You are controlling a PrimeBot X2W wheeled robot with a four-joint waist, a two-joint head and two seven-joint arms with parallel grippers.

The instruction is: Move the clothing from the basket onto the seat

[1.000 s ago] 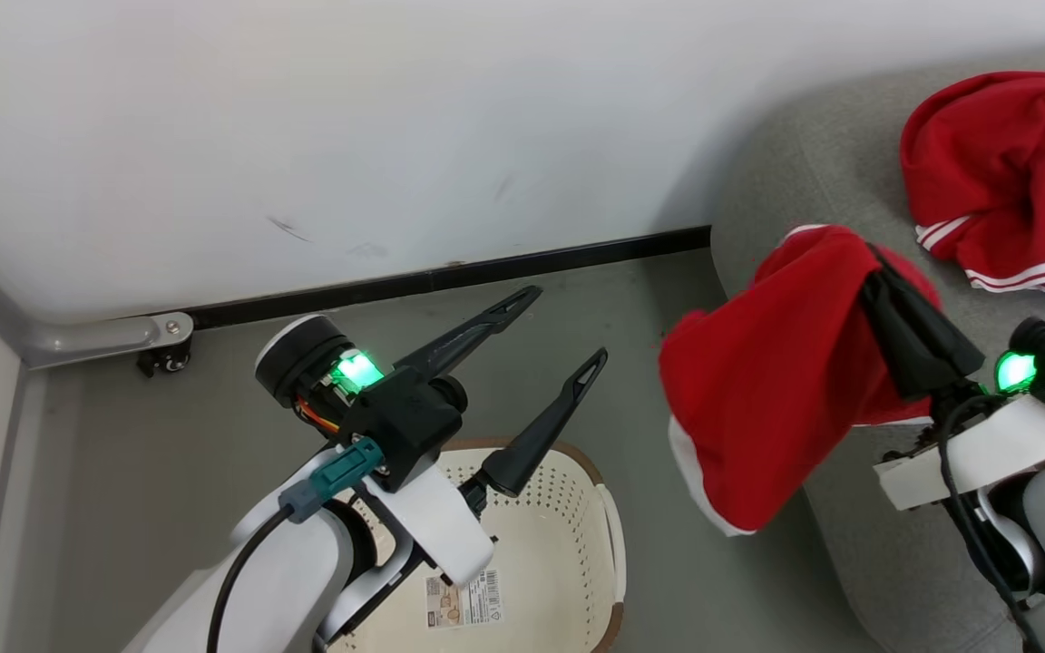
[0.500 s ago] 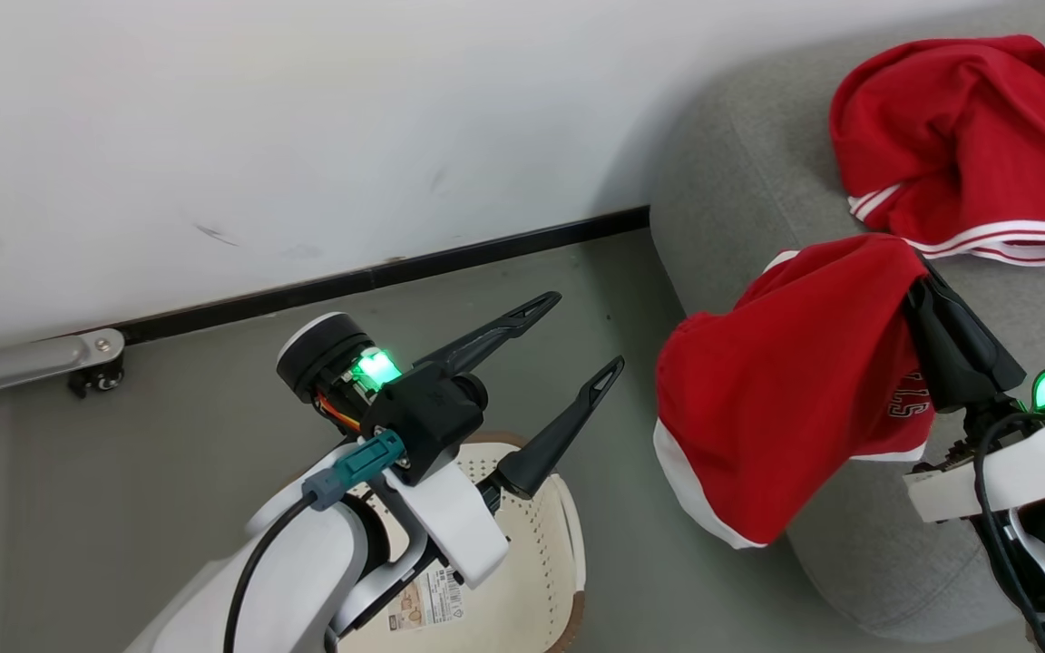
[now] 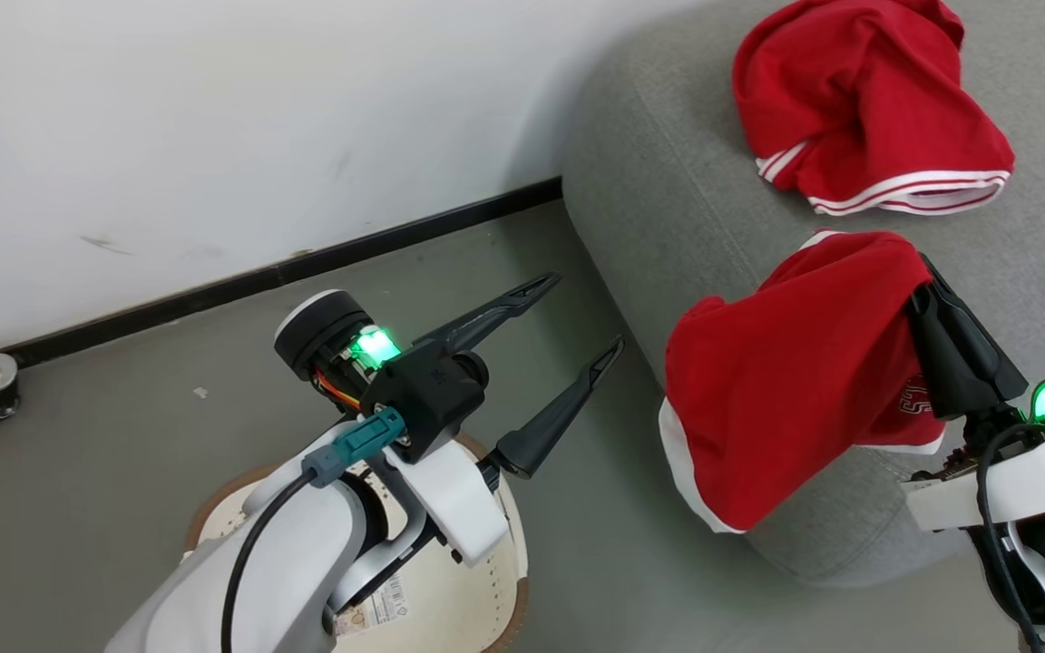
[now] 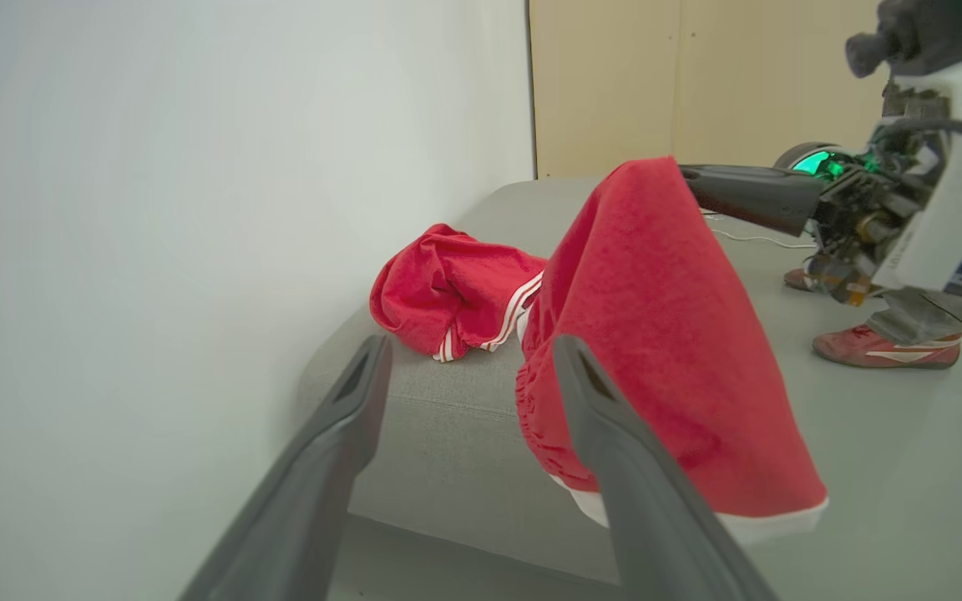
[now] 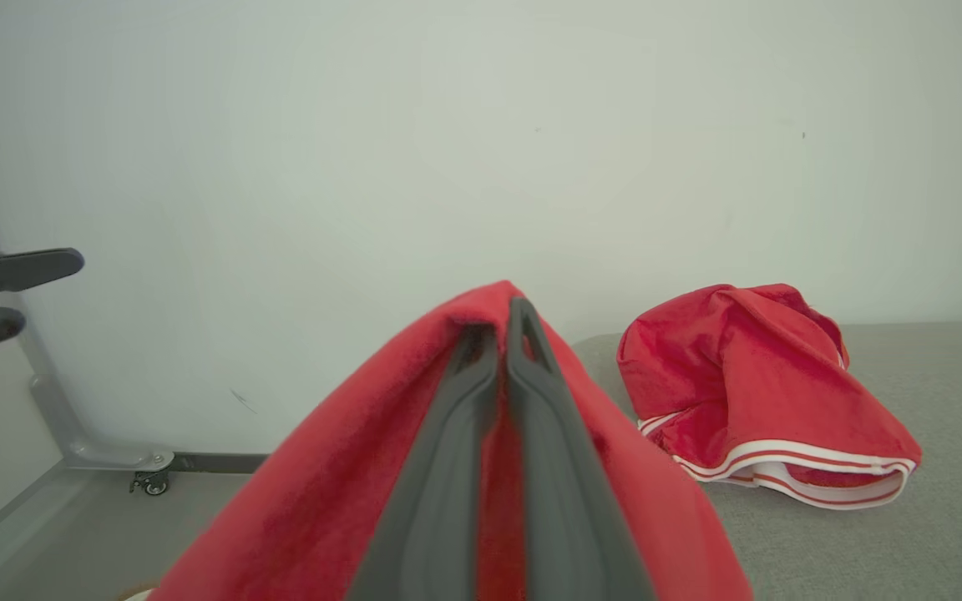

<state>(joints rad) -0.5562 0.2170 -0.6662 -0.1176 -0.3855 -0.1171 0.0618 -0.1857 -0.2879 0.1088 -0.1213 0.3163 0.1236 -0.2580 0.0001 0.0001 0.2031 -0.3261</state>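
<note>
Pinching the clothing (image 3: 786, 399), the right pincer (image 5: 501, 322) has carried it further over the seat (image 3: 668, 181); the left pincer (image 3: 586, 311) stays spread.

A garment (image 3: 786, 399) hangs from the right pincer (image 3: 926, 283), over the seat's (image 3: 668, 209) corner. Past that pincer's tips, farther on the seat, lies a second garment (image 3: 858, 100), apart from the first. To its left, the left pincer (image 3: 582, 314) is over the floor (image 3: 123, 408), the basket (image 3: 477, 599) below and behind its wrist.
</note>
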